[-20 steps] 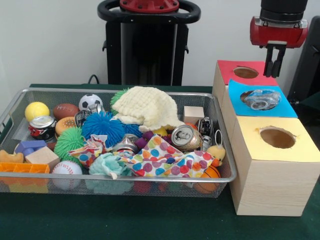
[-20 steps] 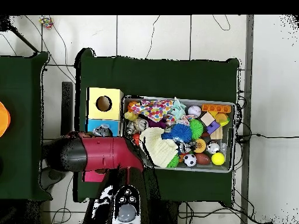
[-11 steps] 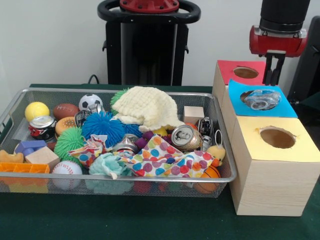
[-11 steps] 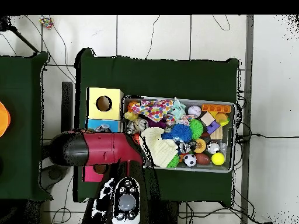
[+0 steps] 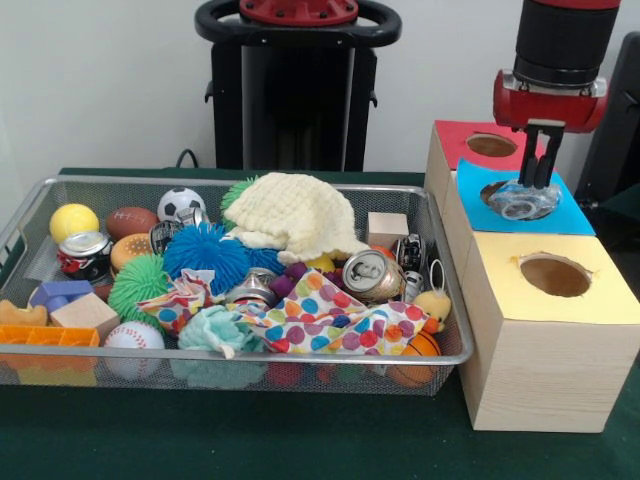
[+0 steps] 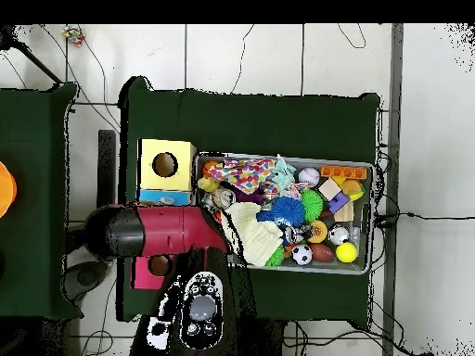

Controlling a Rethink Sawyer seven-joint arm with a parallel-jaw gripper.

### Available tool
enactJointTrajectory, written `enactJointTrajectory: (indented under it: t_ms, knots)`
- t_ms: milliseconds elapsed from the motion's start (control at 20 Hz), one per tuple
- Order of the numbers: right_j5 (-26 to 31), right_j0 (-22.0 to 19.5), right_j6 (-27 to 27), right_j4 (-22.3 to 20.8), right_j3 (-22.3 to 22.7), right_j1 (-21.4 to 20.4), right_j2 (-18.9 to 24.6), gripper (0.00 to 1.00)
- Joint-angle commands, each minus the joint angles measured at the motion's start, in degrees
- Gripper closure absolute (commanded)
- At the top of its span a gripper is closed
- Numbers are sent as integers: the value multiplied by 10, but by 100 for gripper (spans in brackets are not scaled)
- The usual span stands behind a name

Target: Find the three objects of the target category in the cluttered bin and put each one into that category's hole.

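Directly beneath the tool [image 5: 540, 172], the crushed piece of clear plastic [image 5: 523, 199] lies across the hole of the blue-topped box [image 5: 570, 214], its long axis running left-right in the front view, wedged rather than dropped through; the tool's fingers stand close together just above the plastic's rim, and I cannot tell whether they grip it (they look nearly touching it). Farther from the tool, down in the wire bin [image 5: 250, 360], I count about three cans: one silver can [image 5: 372, 275] beside the wooden cube [image 5: 387, 228], one half buried under the polka-dot cloth [image 5: 330, 315], and one red can [image 5: 84, 252] at the far end. Three boxes stand in a row, yellow-topped [image 5: 560, 300], blue-topped and red-topped [image 5: 450, 140], each with one hole.
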Motion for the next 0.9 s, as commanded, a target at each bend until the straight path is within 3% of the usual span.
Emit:
enactJointTrajectory:
  t_ms: [50, 600, 900]
  knots:
    - [-44, -10, 87, -4, -21, 35, 3, 100]
    - [-98, 7, 109, -1, -27, 88, -12, 100]
    - [-157, -5, 99, -9, -28, 128, -4, 100]
